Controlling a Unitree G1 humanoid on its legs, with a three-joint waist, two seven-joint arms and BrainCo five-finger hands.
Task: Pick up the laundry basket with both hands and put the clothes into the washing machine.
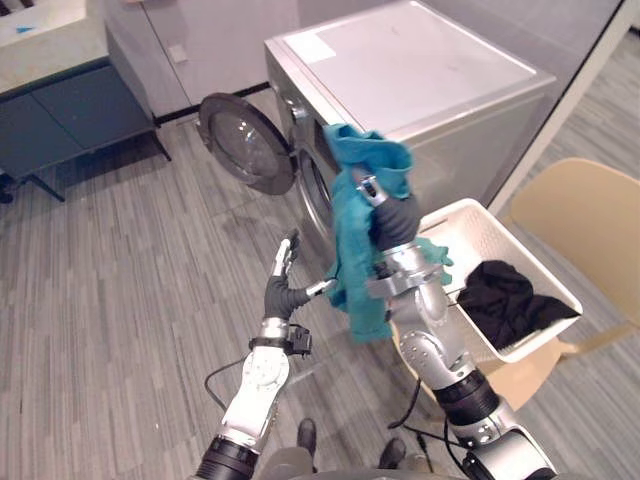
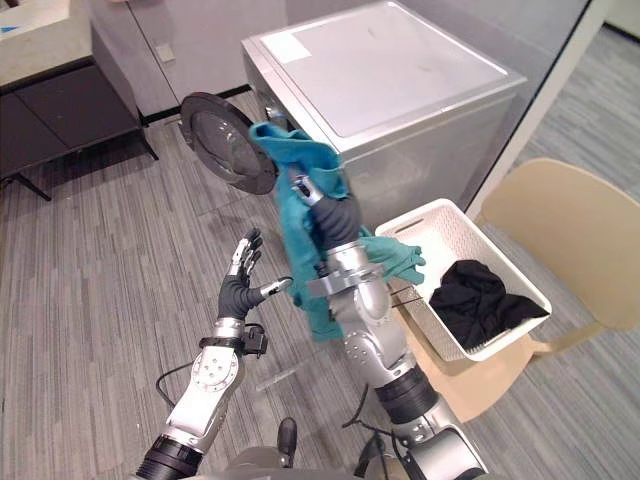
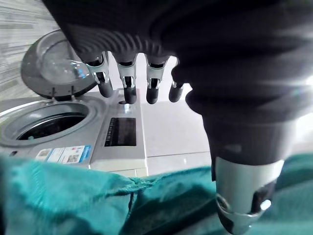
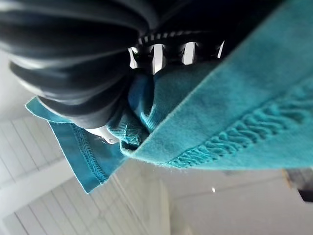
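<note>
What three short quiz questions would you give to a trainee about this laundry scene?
1. True or false: the door of the washing machine is shut.
2. Which one grips the teal garment? A) left B) right
3. Fill in: the white basket on the beige chair holds a ____ garment.

Key
1. False, the door is open.
2. B: the right robot hand; the left robot hand is open and empty.
3. Black: the black garment.

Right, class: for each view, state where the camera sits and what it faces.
Left eye: head, looking down at washing machine; both arms show.
Right eye: same, a little aside.
Left wrist: along open left hand toward the machine.
Right wrist: close on right hand gripping teal garment.
Both wrist views share the garment.
</note>
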